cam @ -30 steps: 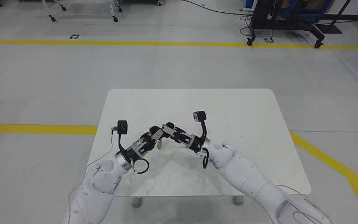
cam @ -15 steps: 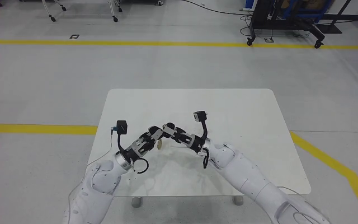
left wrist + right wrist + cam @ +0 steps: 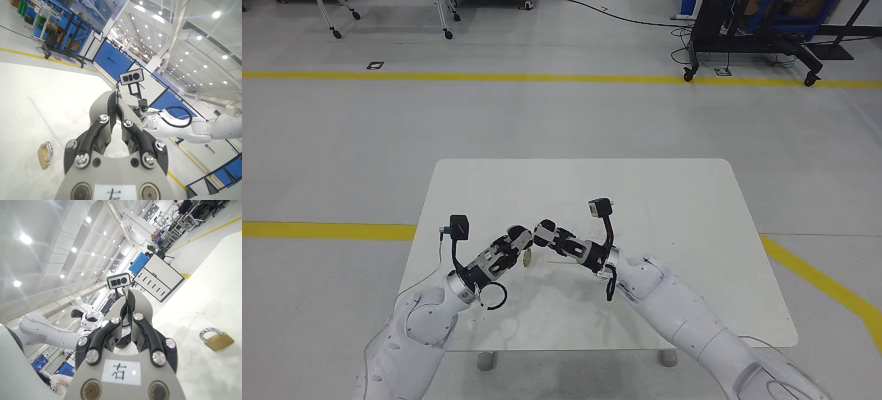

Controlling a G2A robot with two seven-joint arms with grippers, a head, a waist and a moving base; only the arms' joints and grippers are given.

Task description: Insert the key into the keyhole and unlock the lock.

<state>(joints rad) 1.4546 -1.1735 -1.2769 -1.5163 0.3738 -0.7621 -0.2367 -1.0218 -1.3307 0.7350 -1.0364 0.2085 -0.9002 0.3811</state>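
Observation:
A brass padlock (image 3: 527,258) with a silver shackle stands upright on the white table (image 3: 672,200), also seen in the left wrist view (image 3: 45,156) and the right wrist view (image 3: 217,339). My left gripper (image 3: 523,238) (image 3: 116,94) and right gripper (image 3: 541,232) (image 3: 127,294) hang well above it, pointing at each other, tips nearly touching. Both sets of fingers are pressed together. A thin pale sliver pokes out at the tips; I cannot tell whether it is the key or which gripper holds it.
The table's near edge lies close behind both arms. Wide bare tabletop stretches to the far side and to the right. Yellow floor lines and equipment racks lie well beyond the table.
The right gripper's tip has drawn back a little, toward the near edge. The left gripper and the padlock stay put.

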